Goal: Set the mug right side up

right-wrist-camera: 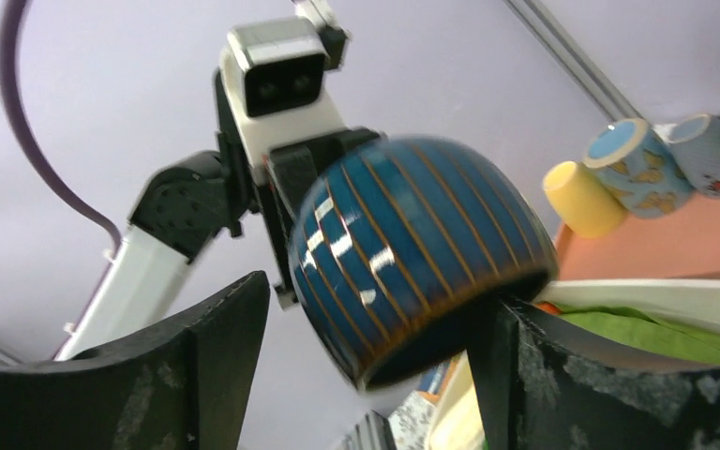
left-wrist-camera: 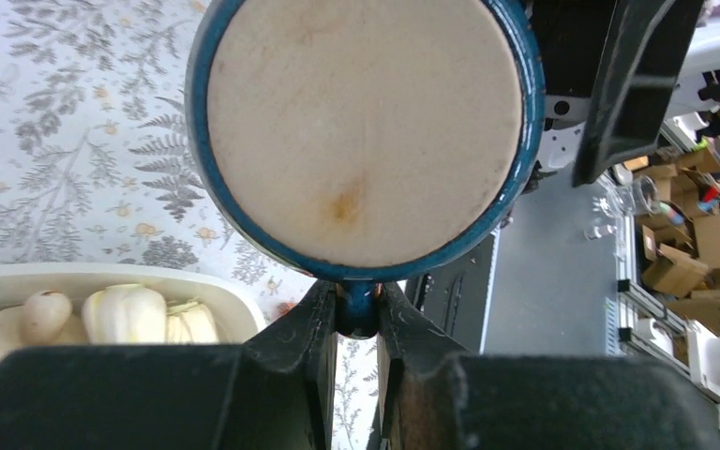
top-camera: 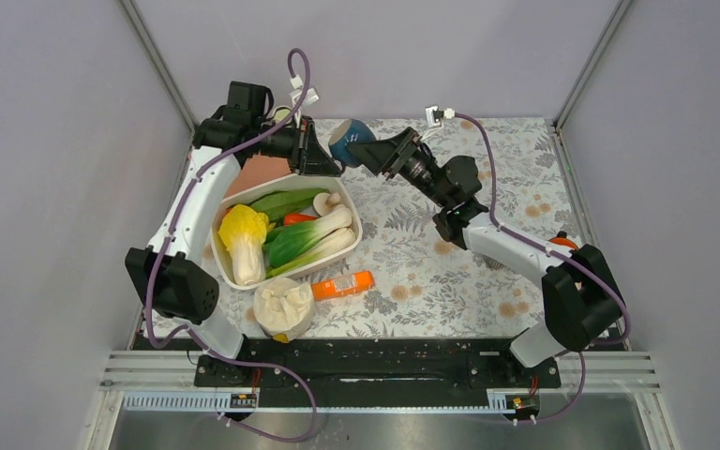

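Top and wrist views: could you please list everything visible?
mug: 1, blue striped, in the air, far side
tub: 1, white, left of centre
vegetables: several, green, yellow, white, in the tub
packet: 1, orange, beside the tub's near edge
bag: 1, cream, near table edge
board: 1, pink, behind the tub
cups: three or more, yellow, blue, on the board
left hand: 1, black, shut on the mug's handle
right hand: 1, black, open around the mug
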Action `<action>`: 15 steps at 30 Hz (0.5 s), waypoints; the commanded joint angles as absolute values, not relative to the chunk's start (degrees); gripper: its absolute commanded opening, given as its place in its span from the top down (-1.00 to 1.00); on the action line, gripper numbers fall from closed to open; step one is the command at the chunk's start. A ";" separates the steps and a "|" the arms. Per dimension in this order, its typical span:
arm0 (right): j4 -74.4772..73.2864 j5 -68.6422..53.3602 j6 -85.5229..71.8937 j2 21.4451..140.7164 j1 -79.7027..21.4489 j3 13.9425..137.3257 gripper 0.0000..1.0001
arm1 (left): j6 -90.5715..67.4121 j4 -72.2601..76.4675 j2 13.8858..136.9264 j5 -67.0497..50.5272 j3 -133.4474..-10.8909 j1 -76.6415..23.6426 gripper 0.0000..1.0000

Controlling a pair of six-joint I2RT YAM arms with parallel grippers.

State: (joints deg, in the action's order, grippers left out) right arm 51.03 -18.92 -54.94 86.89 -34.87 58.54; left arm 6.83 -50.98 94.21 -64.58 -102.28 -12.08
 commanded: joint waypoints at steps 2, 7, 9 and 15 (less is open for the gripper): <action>61.27 -20.03 -58.66 88.11 -35.21 62.02 -0.39 | 7.44 -48.51 92.59 -69.47 -100.69 -13.36 1.00; 58.30 -17.09 -56.22 86.72 -35.24 60.80 0.70 | 8.33 -48.51 92.98 -68.19 -98.98 -13.87 1.00; 53.82 -14.91 -53.19 84.54 -35.12 59.40 1.00 | 9.75 -48.54 92.77 -65.05 -98.13 -13.82 0.92; 28.65 -5.92 -36.88 74.55 -33.51 56.43 1.00 | 13.15 -49.80 92.59 -56.61 -95.85 -9.86 -0.96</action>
